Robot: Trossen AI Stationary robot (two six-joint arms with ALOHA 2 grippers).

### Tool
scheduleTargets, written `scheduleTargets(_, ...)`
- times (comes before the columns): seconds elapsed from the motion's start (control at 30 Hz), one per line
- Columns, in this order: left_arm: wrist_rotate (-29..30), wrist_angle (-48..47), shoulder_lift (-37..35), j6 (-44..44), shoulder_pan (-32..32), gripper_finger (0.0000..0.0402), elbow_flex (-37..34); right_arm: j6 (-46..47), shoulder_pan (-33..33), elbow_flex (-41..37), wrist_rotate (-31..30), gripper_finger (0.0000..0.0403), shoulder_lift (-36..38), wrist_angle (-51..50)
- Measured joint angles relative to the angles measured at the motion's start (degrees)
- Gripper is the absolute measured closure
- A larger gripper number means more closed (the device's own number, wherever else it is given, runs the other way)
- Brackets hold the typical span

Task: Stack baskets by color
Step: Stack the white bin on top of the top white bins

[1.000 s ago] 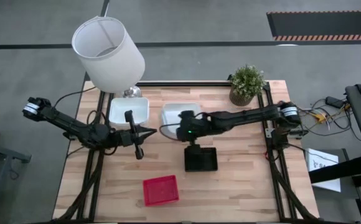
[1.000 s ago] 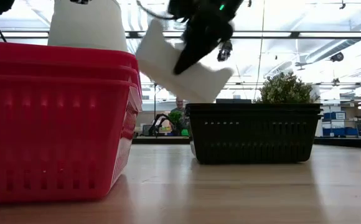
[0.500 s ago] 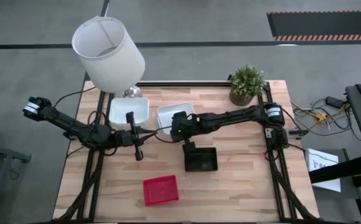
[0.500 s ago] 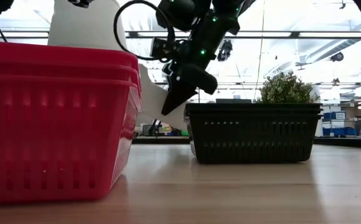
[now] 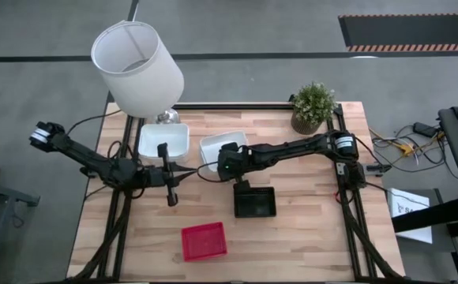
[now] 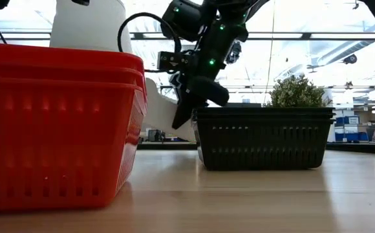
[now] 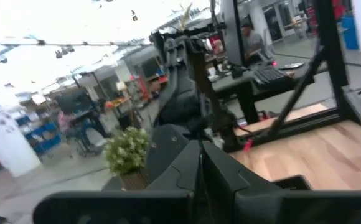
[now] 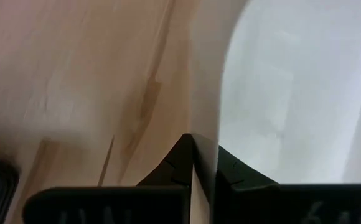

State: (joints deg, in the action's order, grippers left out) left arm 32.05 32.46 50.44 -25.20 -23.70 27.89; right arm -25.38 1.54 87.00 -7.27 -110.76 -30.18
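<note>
One white basket [image 5: 163,140] sits on its base at the table's far left. Beside it on the right is a second white basket [image 5: 221,147], with my right gripper [image 5: 227,162] shut on it. A black basket [image 5: 254,202] stands on the table just nearer, and a red basket [image 5: 204,241] stands by the near edge. In the low view the held basket [image 6: 156,107] shows behind the right gripper [image 6: 181,118], low between the red basket [image 6: 58,129] and the black basket [image 6: 262,137]. My left gripper [image 5: 188,170] is shut and holds nothing, level and high up, just nearer than the left white basket. My right gripper pinches the white basket's near wall [image 8: 206,146] between its two fingers, one finger inside the basket and one outside. The fingers slant down from the table's right and near side. Whether the basket's base rests on the table, I cannot tell.
A big white lampshade [image 5: 138,67] hangs over the far left corner. A potted plant [image 5: 313,106] stands at the far right corner. Bare wood shows on the right side of the table and at the near left.
My right gripper has come down and gone toward the table's left edge with the white basket. The basket was raised and steeply tilted beyond the black basket. It is now low beside the other white basket.
</note>
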Motion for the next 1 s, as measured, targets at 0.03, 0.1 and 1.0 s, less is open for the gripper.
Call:
scheduleTargets(0.03,-0.03,-1.46,-0.6,1.01,-0.11,0.0401,0.23,-0.08,-0.04,0.0,-0.02,0.0394,0.13,-0.42)
scheduleTargets(0.1,-0.07,-6.44,-2.17,3.04,-0.13,0.0396,0.83,-0.41,-0.15,0.0,-0.06,0.0394,0.8,-0.77)
scheduleTargets(1.0,7.75,-16.89,7.79,48.01,6.32,0.0225,-4.69,2.1,-1.68,0.0,-0.44,0.0394,3.3,-3.2)
